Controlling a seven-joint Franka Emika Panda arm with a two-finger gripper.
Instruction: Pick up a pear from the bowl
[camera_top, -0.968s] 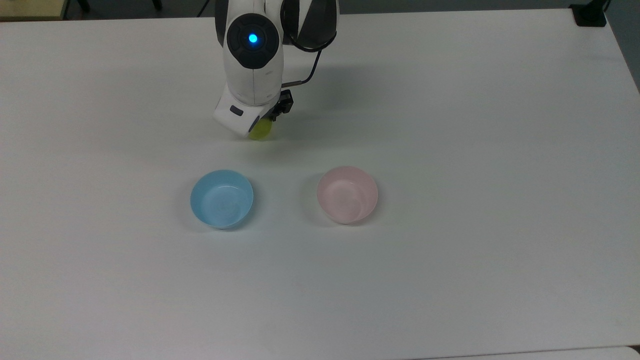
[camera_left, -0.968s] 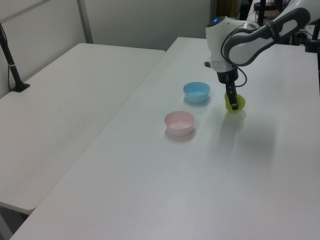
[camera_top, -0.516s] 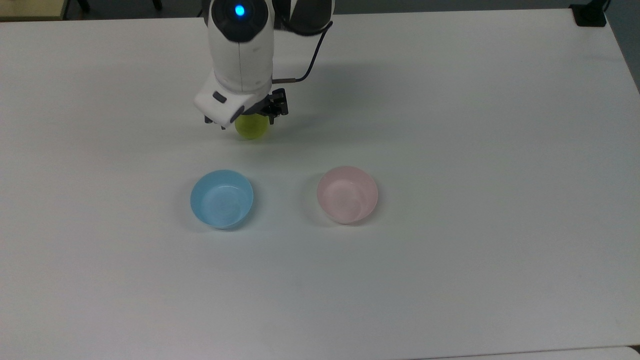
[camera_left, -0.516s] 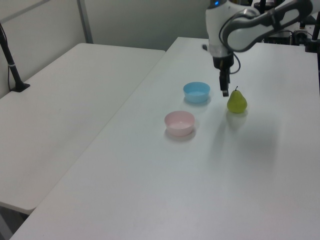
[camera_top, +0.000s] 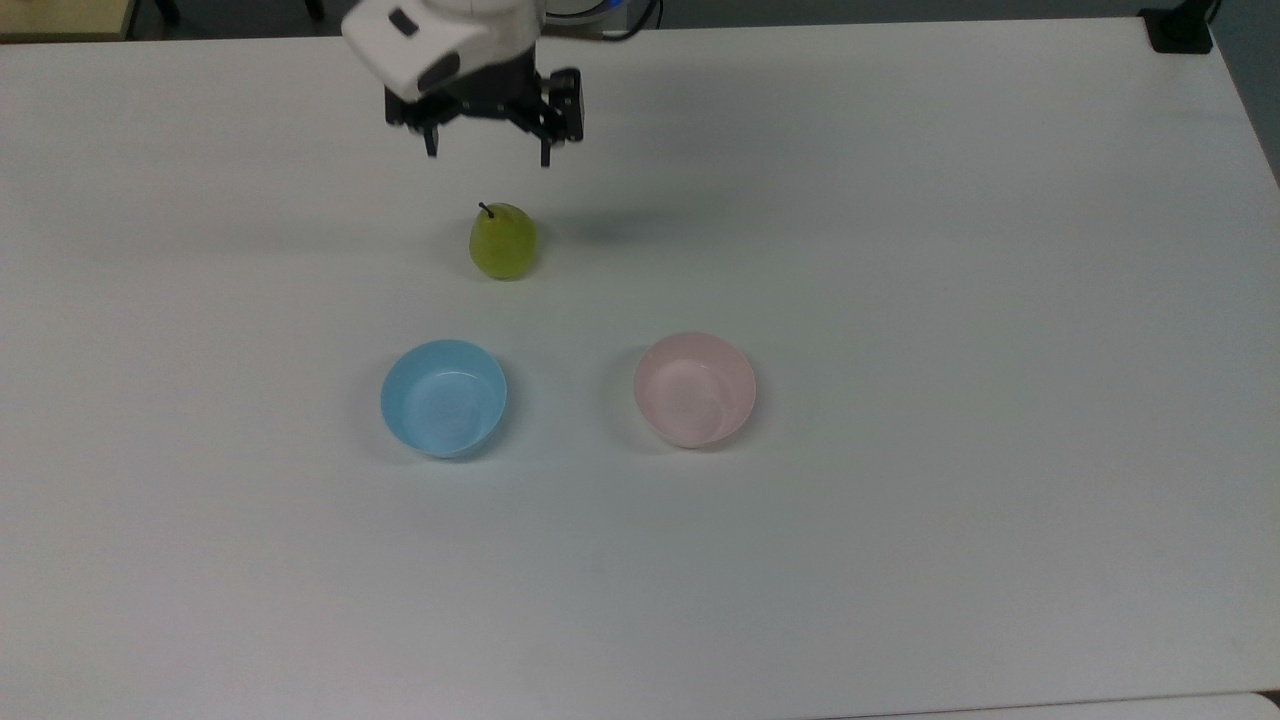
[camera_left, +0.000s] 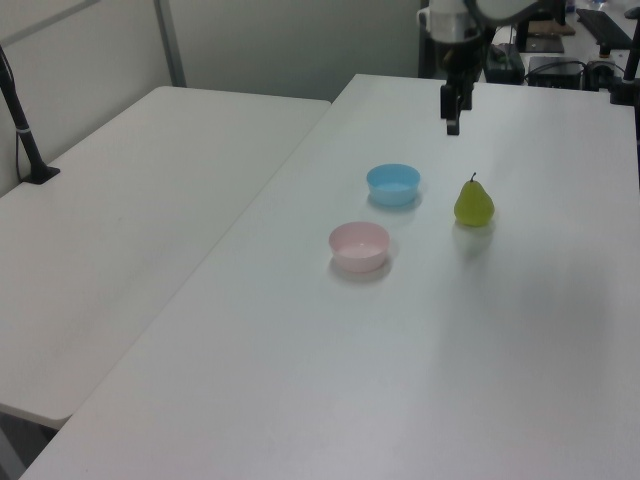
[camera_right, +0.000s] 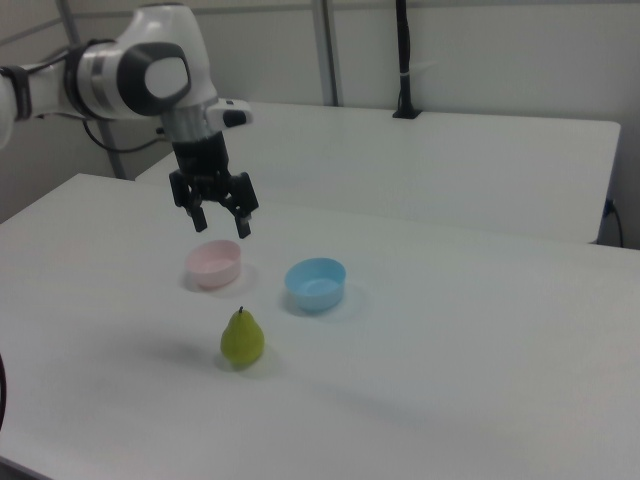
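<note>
The yellow-green pear (camera_top: 503, 241) (camera_left: 474, 202) (camera_right: 242, 338) stands upright on the white table (camera_top: 900, 250), stem up, outside both bowls. The pale pink bowl (camera_top: 695, 389) (camera_left: 359, 245) (camera_right: 214, 263) is empty. My gripper (camera_top: 487, 152) (camera_left: 452, 126) (camera_right: 221, 224) hangs open well above the table, raised clear of the pear, with nothing between its fingers. In the top view it sits just above the pear's place in the picture.
An empty light blue bowl (camera_top: 443, 397) (camera_left: 393, 183) (camera_right: 315, 283) sits beside the pink one, on the top view's left. A second white table (camera_left: 130, 190) stands alongside. A dark post (camera_right: 403, 60) rises at the far table edge.
The gripper has let go of the pear, opened, and risen up and away toward the arm's base. The pear stays standing on the table where it was set.
</note>
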